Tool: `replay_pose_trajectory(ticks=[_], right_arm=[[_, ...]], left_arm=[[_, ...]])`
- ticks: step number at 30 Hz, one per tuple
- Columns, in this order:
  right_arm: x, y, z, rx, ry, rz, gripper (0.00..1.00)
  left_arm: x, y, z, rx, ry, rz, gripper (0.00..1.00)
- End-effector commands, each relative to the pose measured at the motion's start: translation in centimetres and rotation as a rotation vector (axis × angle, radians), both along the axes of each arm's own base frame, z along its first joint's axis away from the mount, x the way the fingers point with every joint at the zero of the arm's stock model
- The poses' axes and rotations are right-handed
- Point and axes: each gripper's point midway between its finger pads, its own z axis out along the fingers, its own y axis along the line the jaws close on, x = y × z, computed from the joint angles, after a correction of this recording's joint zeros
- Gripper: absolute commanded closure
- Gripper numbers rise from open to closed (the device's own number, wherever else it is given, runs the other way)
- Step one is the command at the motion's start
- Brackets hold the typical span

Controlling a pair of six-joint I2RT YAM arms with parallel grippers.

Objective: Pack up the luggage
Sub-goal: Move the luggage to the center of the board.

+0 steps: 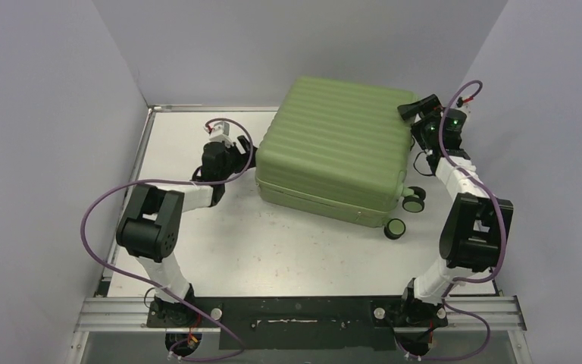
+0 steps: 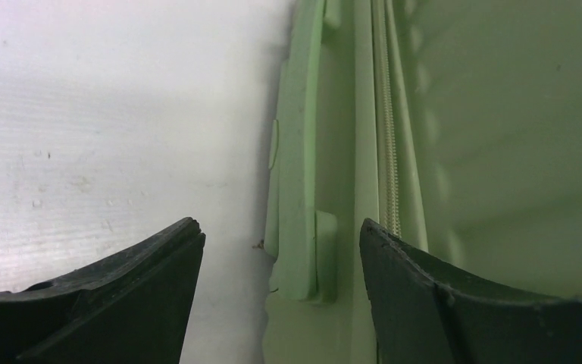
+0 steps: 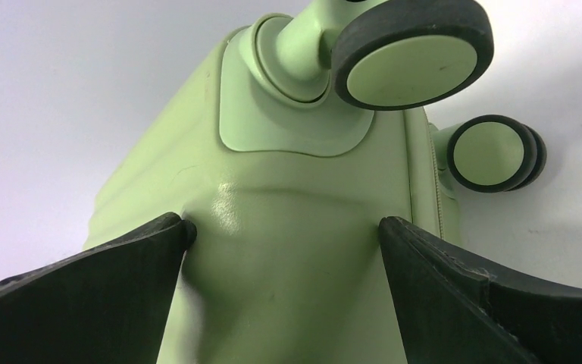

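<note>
The luggage is a light-green ribbed hard-shell suitcase, lying flat and closed at the back right of the white table. My left gripper is at its left side. In the left wrist view the gripper stands open, its fingers either side of the end of the green side handle, next to the zipper, touching neither. My right gripper is at the far right corner. It stands open, its fingertips against the shell below two wheels.
Two more black wheels with green hubs stick out at the suitcase's near right corner. Grey walls close in the table on the left, back and right. The right arm stands close to the right wall.
</note>
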Motion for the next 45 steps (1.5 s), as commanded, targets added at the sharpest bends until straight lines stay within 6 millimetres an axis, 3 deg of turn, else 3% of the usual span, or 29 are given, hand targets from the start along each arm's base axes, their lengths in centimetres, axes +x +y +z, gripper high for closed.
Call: replay_pose_trajectory(ticks=[1,3,10,14,18,21,25,29,35,37,40,45], right_arm=[[-3.5,10.6,-8.1,-0.001,0.266,0.395,0.04],[-3.7,12.1,-8.4,-0.032,0.267,0.462,0.05],[-7.2,18.6,-9.2,-0.139,0.253,0.727,0.1],[-9.0,21.2,-9.5,-0.174,0.245,0.83,0.1],[-9.6,23.3,-10.0,-0.218,0.257,0.915,0.11],[-9.5,24.6,-10.1,-0.26,0.277,0.964,0.11],[-8.1,24.9,-8.9,-0.343,0.286,0.947,0.09],[-5.5,21.9,-4.5,-0.398,0.212,0.725,0.06],[-4.2,18.8,6.4,-0.444,-0.016,0.475,0.05],[-5.0,18.9,10.0,-0.453,-0.112,0.454,0.05],[-7.4,20.0,13.1,-0.465,-0.213,0.494,0.06],[-12.3,20.7,14.0,-0.474,-0.285,0.556,0.08]], left_arm=[[-8.0,-6.6,-2.2,0.066,0.047,-0.294,0.28],[-9.8,-7.2,-1.9,0.063,0.042,-0.314,0.3],[-15.8,-7.8,0.3,0.049,-0.012,-0.332,0.33],[-19.1,-8.4,1.0,0.072,-0.044,-0.336,0.33],[-22.5,-10.0,1.2,0.071,-0.07,-0.363,0.33],[-24.2,-10.2,0.9,0.084,-0.074,-0.352,0.31],[-24.0,-7.5,1.3,0.128,-0.081,-0.236,0.26],[-23.4,-3.1,3.3,0.205,-0.105,-0.073,0.18],[-22.7,1.6,9.0,0.226,-0.213,0.098,0.03],[-22.8,2.8,10.2,0.257,-0.238,0.117,0.03],[-22.8,4.0,12.6,0.251,-0.29,0.138,0.03],[-21.9,3.7,14.6,0.173,-0.283,0.097,0.03]])
